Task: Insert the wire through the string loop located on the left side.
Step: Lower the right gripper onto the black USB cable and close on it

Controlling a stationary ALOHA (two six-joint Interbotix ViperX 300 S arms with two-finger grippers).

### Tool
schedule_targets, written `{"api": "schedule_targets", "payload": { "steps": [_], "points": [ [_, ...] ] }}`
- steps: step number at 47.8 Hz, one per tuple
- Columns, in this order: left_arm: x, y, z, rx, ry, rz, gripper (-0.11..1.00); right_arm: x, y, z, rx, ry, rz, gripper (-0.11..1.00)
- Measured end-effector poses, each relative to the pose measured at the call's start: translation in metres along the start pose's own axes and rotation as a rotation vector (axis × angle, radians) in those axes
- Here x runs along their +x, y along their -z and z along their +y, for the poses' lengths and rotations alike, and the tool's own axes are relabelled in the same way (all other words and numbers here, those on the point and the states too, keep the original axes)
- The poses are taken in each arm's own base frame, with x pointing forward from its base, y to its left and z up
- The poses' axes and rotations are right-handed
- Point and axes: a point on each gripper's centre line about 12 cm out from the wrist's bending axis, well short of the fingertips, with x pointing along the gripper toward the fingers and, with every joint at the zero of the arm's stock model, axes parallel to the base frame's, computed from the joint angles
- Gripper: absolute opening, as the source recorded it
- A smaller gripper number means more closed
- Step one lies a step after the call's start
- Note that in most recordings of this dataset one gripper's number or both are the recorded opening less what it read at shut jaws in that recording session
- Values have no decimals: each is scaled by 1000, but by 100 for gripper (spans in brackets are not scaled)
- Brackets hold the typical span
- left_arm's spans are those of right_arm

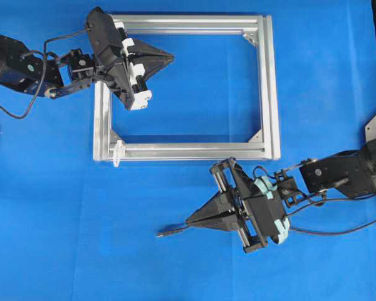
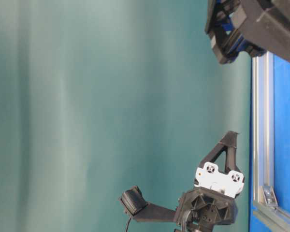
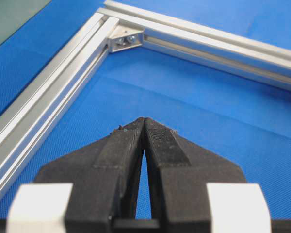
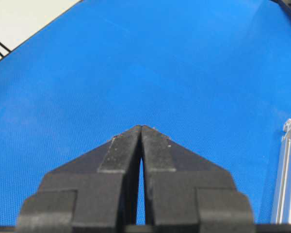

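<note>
I see aluminium frame (image 1: pixel 271 88) ringing left gripper (image 1: pixel 169 58) | both grippers' fingers pressed together, empty | wire (image 1: pixel 172 231) mostly hidden beneath right gripper (image 1: pixel 191 221) | string loop (image 1: pixel 118 152) faint.

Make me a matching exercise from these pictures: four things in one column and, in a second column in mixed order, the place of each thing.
Things:
1. left gripper
2. right gripper
3. wire tip
4. string loop

Places:
A. on the frame's lower-left corner
B. on the blue mat, beside the shut right fingertips
C. over the frame's upper-left part
D. below the frame, pointing left

Pairs: 1-C, 2-D, 3-B, 4-A
</note>
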Motion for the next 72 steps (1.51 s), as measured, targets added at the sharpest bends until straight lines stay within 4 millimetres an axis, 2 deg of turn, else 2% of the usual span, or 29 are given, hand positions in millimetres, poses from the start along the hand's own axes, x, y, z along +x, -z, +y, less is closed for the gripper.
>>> {"api": "schedule_targets", "payload": {
  "steps": [9,24,27,33,40,44,55,72],
  "points": [
    [-4,-3,-8,21,32,6,0,-2,0,-2,80,19,4,-2],
    [-6,-1,-7,22,31,13,0,-2,2,-2,137,20,14,-2],
    [-6,-1,-7,22,31,13,0,-2,3,-2,140,20,20,2],
    [-6,-1,-7,22,31,13,0,-2,4,-2,154,22,34,28],
    [-6,-1,-7,22,31,13,0,-2,7,-2,183,27,56,74],
    [-6,-1,-7,22,31,13,0,-3,9,-2,188,33,74,92],
    [-6,-1,-6,21,30,13,0,-1,14,-2,205,42,89,93],
    [-6,-1,-6,21,28,14,0,24,59,4,249,65,171,93]
  ]
}}
